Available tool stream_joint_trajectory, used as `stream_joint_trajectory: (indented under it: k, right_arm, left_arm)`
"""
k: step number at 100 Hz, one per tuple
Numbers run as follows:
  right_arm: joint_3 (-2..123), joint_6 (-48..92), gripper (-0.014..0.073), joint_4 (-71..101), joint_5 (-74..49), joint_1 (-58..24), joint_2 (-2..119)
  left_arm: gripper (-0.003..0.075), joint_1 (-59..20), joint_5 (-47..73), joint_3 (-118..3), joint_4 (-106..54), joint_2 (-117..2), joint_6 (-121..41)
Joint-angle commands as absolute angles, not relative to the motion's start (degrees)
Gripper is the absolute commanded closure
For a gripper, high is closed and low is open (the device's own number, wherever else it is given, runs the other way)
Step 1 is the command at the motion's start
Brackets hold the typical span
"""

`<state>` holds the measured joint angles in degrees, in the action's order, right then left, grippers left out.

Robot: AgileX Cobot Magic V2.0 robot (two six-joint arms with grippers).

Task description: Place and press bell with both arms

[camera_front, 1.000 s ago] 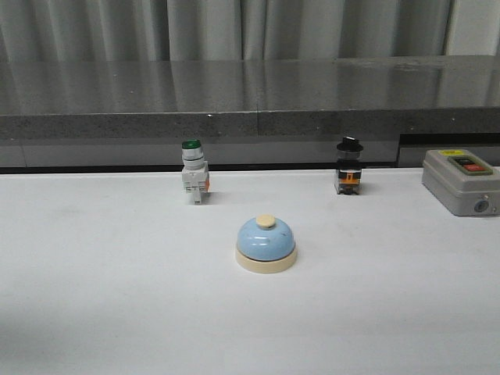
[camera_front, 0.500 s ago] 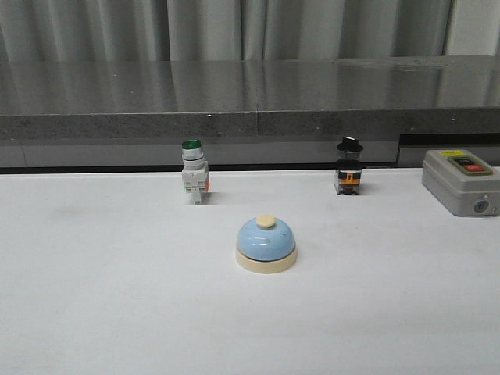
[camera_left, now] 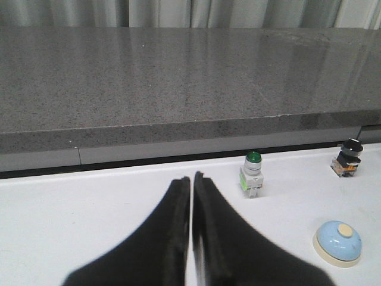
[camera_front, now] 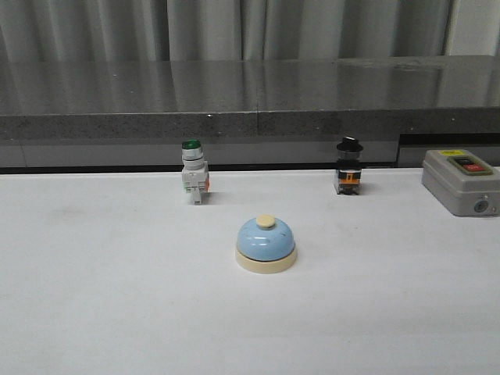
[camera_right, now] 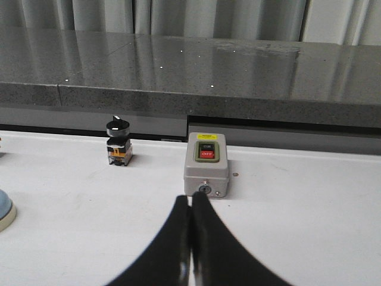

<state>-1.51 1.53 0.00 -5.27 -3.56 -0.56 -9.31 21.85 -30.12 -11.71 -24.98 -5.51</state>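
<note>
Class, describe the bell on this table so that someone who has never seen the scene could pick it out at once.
Start at the white table in front of the dark grey ledge. Near its middle, closer to the camera than the two upright switches, sits the bell. It is a low light-blue dome on a cream base with a cream button, whereas the green-capped switch and black-capped switch are narrow and tall.

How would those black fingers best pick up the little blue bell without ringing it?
Probably by the cream base rim of the bell, coming straight down with one finger on each side. The dome is smooth and curved, so fingers would likely slip there, and the button on top should stay untouched. It stands upright with open table all round it.
</note>
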Motion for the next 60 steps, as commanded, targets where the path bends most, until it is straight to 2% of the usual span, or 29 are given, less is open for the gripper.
stream_joint_trajectory:
  k: [1,60]
  right_arm:
    - [-0.7,1.9,0.0664,-0.7,-0.6,-3.2,-1.6]
    - [-0.7,1.9,0.0664,-0.7,-0.6,-3.2,-1.6]
  left_arm:
    - [0.0741,-9.2,17.4,-31.6,-12.3,-25.3,-4.9]
    - [0.0741,-9.2,15.9,-31.5,-12.3,-25.3,-4.9]
